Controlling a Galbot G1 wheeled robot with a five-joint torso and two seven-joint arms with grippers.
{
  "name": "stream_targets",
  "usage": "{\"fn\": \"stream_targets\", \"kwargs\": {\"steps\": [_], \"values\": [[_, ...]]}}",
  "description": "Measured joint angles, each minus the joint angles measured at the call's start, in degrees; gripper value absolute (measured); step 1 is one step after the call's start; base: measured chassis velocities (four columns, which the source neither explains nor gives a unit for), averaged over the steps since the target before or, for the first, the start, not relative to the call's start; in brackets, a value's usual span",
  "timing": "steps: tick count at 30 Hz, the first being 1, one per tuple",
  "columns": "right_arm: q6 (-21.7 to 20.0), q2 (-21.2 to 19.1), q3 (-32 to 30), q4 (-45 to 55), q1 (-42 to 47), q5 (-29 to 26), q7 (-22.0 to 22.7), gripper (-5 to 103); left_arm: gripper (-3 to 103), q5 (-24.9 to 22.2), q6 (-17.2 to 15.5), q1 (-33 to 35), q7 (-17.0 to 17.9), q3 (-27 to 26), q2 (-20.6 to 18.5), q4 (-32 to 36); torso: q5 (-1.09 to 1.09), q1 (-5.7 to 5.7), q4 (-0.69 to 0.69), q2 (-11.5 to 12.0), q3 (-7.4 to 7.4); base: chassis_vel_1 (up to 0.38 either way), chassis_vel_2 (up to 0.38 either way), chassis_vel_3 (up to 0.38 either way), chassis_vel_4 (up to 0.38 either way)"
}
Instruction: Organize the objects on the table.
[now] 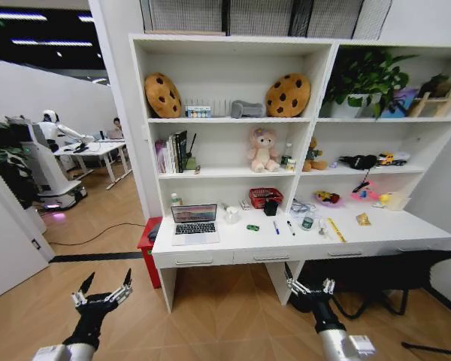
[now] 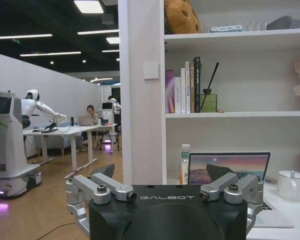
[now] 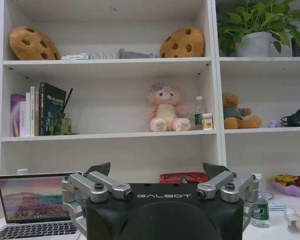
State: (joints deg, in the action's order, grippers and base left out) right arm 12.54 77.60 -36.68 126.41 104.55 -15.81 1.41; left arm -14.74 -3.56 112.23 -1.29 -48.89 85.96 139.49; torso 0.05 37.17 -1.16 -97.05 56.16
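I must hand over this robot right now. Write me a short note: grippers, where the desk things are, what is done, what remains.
Left gripper: open, empty, raised in front of the table.
Right gripper: open, empty, raised in front of the table.
On the table: laptop open at the left end; green toy car, blue pen and black pen mid-desk; gold packet to the right.
Done: nothing appears gripped or sorted.
Left: apparently all the organizing.

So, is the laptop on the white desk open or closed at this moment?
Open. The laptop stands on the desk with its lid raised and its screen lit, showing a landscape picture; the keyboard lies exposed in front.
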Motion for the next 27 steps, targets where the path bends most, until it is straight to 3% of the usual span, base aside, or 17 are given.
{"fn": "stream_targets", "kwargs": {"steps": [27], "values": [[-0.62, 1.29, -0.11, 1.85, -0.62, -1.27, 0.33, 100, 100, 0.79, -0.68, 0.99, -0.17, 0.19, 1.33, 2.09, 0.00, 0.00, -0.01, 0.00, 0.00, 0.000, 0.000, 0.000, 0.000]]}}
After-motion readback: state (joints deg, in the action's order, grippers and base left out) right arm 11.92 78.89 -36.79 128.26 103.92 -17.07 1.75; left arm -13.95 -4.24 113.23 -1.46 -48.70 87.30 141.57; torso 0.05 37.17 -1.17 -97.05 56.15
